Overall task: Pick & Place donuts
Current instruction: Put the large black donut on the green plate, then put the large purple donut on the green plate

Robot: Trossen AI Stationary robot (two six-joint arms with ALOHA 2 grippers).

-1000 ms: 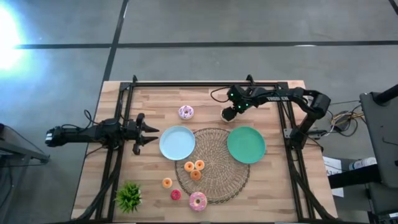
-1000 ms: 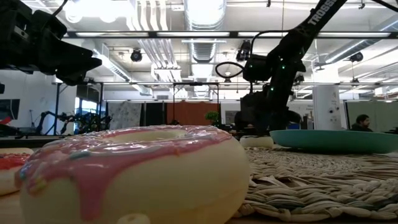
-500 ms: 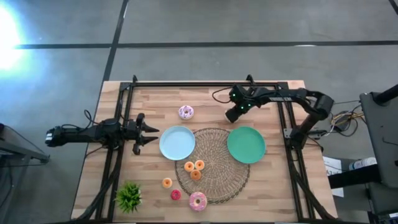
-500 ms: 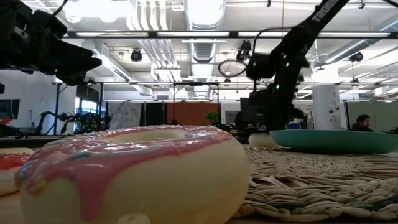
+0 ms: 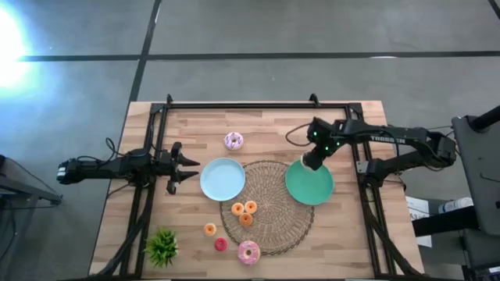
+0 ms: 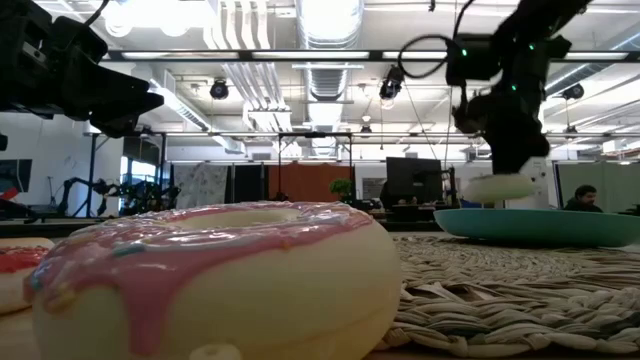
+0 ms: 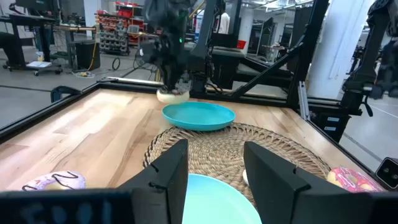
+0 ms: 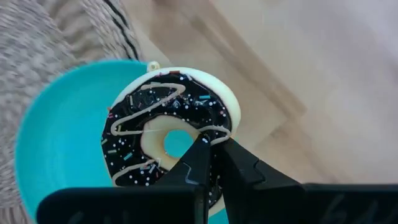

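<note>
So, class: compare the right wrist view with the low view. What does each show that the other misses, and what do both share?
Only the right wrist view shows the dark brown donut's chocolate frosting, white drizzle and sprinkles, pinched through its hole by the right tool. Only the low view shows the pink-frosted donut up close and, from the side, the donut held clear above the plate. Both show the green plate under the carried donut.

lab/workshop — exposed ceiling ducts [image 6: 320,40] | other robot rigs [image 7: 379,56] | stocked shelving [image 7: 118,31]
</note>
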